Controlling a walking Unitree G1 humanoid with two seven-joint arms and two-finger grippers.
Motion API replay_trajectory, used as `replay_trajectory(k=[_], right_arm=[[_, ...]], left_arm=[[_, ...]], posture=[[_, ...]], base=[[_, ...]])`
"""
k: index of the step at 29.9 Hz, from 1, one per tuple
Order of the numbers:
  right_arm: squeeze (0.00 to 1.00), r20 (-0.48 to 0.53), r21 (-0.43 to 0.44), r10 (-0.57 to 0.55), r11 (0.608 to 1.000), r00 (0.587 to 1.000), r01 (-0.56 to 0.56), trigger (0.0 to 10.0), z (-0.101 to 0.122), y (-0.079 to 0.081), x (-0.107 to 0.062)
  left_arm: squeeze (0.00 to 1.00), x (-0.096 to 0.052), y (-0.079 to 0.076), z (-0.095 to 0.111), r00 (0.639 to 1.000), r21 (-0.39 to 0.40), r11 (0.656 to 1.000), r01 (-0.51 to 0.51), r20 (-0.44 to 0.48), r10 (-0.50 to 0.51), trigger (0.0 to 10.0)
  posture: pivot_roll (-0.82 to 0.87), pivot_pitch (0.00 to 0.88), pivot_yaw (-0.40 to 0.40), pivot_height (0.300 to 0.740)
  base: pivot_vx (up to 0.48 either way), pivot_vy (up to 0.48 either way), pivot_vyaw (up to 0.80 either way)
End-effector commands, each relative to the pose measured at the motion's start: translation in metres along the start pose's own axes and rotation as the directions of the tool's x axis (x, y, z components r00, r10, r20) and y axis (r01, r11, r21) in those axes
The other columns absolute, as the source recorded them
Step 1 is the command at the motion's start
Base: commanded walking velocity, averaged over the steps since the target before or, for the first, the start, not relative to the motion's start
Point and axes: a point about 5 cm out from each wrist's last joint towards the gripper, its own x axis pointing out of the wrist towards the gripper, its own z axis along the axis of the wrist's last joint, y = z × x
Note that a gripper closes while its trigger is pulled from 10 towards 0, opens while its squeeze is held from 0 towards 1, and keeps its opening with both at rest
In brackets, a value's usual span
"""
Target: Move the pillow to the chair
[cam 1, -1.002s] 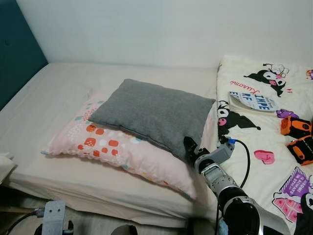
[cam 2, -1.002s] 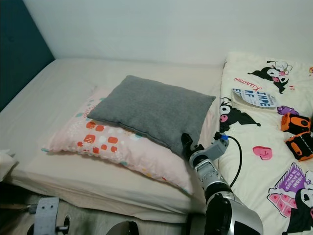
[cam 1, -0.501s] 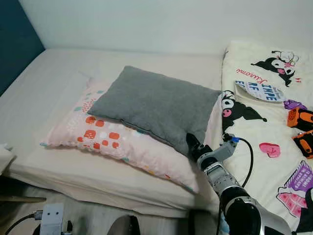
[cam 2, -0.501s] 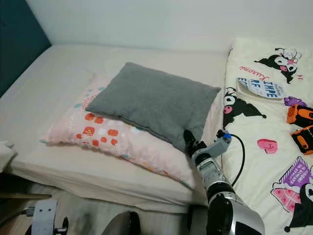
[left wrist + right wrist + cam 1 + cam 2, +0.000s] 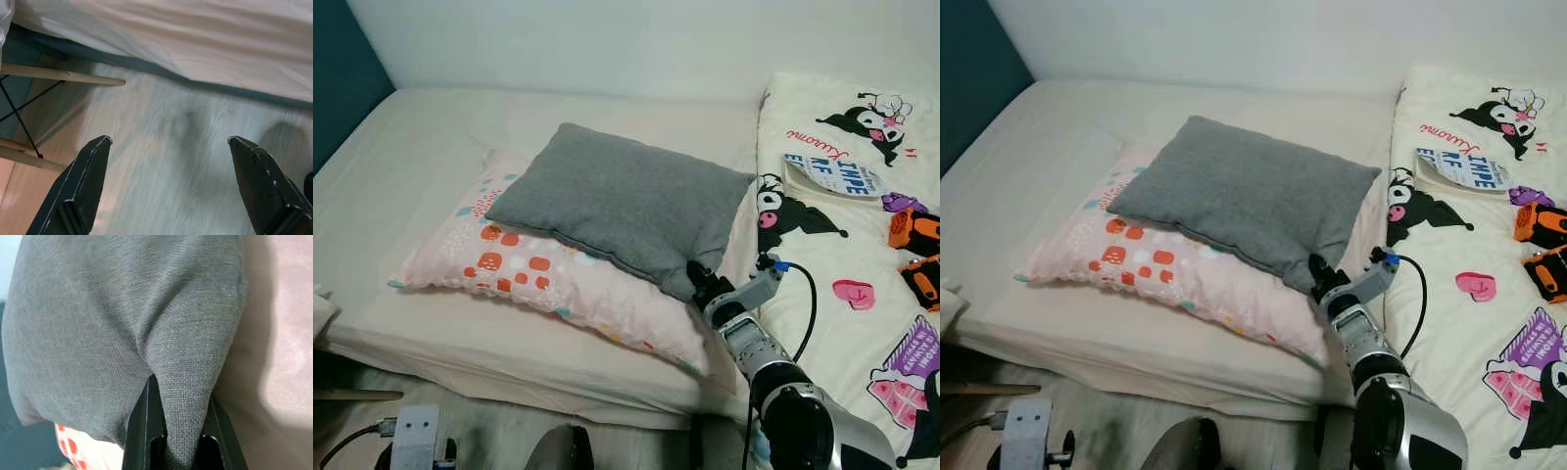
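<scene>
The right gripper [image 5: 1320, 271] is clamped on the near corner of the grey pillow [image 5: 1244, 196], with a fold of the grey cloth pinched between its two black fingers [image 5: 142, 431], as the right wrist view shows close up. From that pinched corner the grey pillow spreads away toward the wall, lying flat on top of a pink pillow [image 5: 1156, 269] with red and white spots, which itself rests on the bed [image 5: 1038, 186]. The right arm [image 5: 1371, 362] reaches up to the grey pillow from the near edge of the bed. Beside the grey pillow, on the arm's side, a cartoon-printed blanket [image 5: 1459, 264] covers the bed, with orange toys [image 5: 1540, 245] lying on it. The left gripper [image 5: 166, 147] hangs low, below the near edge of the bed, its fingers spread wide apart over a pale wooden floor [image 5: 161, 166].
</scene>
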Motion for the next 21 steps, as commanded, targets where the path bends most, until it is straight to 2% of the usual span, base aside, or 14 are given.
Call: replay_trajectory(k=[1, 2, 6, 10, 15, 17, 18, 20, 21], right_arm=[[0.0, -0.05, -0.016, 0.017, 1.0, 0.999, -0.018, 0.0, -0.011, 0.007, 0.003], [0.0, -0.01, -0.036, 0.097, 0.995, 0.995, -0.097, 0.0, 0.0, 0.02, 0.009], [0.0, 0.028, -0.035, 0.173, 0.984, 0.985, -0.172, 0.0, 0.01, 0.03, 0.013], [0.0, 0.099, -0.084, 0.366, 0.93, 0.925, -0.359, 0.0, 0.043, 0.066, 0.023], [0.0, 0.118, -0.113, 0.421, 0.906, 0.9, -0.409, 0.0, 0.053, 0.078, 0.025], [0.0, 0.138, -0.142, 0.473, 0.879, 0.87, -0.455, 0.0, 0.064, 0.09, 0.026], [0.0, 0.138, -0.142, 0.473, 0.879, 0.87, -0.455, 0.0, 0.064, 0.09, 0.026], [0.0, 0.166, -0.166, 0.529, 0.847, 0.832, -0.505, 0.0, 0.076, 0.104, 0.026], [0.0, 0.166, -0.166, 0.529, 0.847, 0.832, -0.505, 0.0, 0.076, 0.104, 0.026]], left_arm=[[0.0, -0.003, 0.005, -0.008, 0.999, 0.005, 1.0, -0.018, -0.041, 0.018, 10.0], [0.0, 0.005, 0.001, 0.004, 0.999, -0.026, 0.999, -0.027, -0.025, 0.026, 10.0], [0.0, 0.012, -0.001, 0.013, 0.999, -0.043, 0.999, -0.032, -0.016, 0.031, 10.0], [0.0, 0.028, -0.011, 0.039, 0.999, -0.081, 0.996, -0.046, 0.008, 0.046, 10.0], [0.0, 0.031, -0.014, 0.043, 0.999, -0.099, 0.994, -0.051, 0.0, 0.051, 10.0], [0.0, 0.033, -0.016, 0.047, 0.998, -0.108, 0.993, -0.055, -0.011, 0.054, 10.0], [0.0, 0.033, -0.016, 0.047, 0.998, -0.108, 0.993, -0.055, -0.011, 0.054, 10.0], [0.0, 0.035, -0.017, 0.047, 0.997, -0.105, 0.992, -0.063, -0.042, 0.059, 10.0], [0.0, 0.035, -0.017, 0.047, 0.997, -0.105, 0.992, -0.063, -0.042, 0.059, 10.0]], posture=[[0.04, 0.212, 0.068, 0.62], [0.02, 0.185, 0.062, 0.62], [0.02, 0.18, 0.061, 0.62], [-0.02, 0.114, 0.048, 0.64], [-0.02, 0.094, 0.043, 0.65], [-0.04, 0.073, 0.043, 0.66], [-0.04, 0.073, 0.043, 0.66], [-0.04, 0.063, 0.045, 0.67], [-0.04, 0.063, 0.045, 0.67]], base=[[0.0, 0.0, 0.0], [0.0, 0.0, 0.0], [0.0, 0.0, 0.0], [0.0, 0.0, 0.0], [0.0, 0.0, 0.0], [0.0, 0.0, 0.0], [0.0, 0.0, 0.0], [0.0, 0.0, 0.0], [0.0, 0.0, 0.0]])
